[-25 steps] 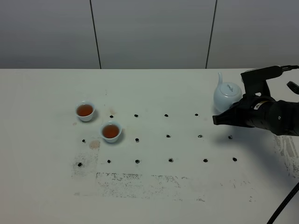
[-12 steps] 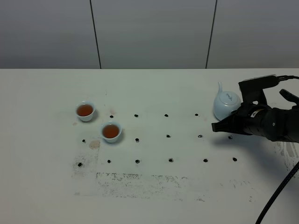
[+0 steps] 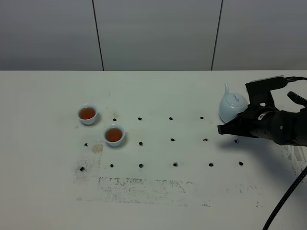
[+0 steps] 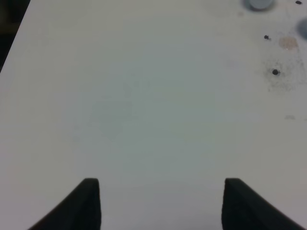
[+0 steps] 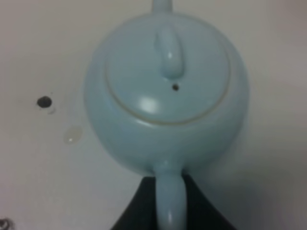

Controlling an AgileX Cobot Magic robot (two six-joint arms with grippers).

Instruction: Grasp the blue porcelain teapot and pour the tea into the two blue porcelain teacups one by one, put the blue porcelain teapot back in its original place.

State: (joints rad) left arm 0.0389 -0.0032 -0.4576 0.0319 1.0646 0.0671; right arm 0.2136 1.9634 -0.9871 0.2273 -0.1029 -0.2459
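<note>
At the left of the high view stand the two blue porcelain teacups (image 3: 88, 114) (image 3: 114, 134), each holding reddish-amber tea (image 3: 87, 113), so the pouring appears done and the step in hand is returning the pot. A pale stain (image 3: 97, 148) lies just below and left of the lower cup, and black dots (image 3: 172, 139) mark a grid across the white table (image 3: 158, 196). At the right, the blue porcelain teapot (image 3: 233, 105) sits upright on the table. The right gripper (image 5: 170, 201) is around its loop handle (image 5: 170, 199); whether the jaws grip or have slackened cannot be told. The next move calls for a clear release and a backward withdrawal without tipping the pot. Nothing obstructs. The left gripper (image 4: 158, 203) hangs empty over bare table, fingertips (image 4: 88, 191) apart in view.
</note>
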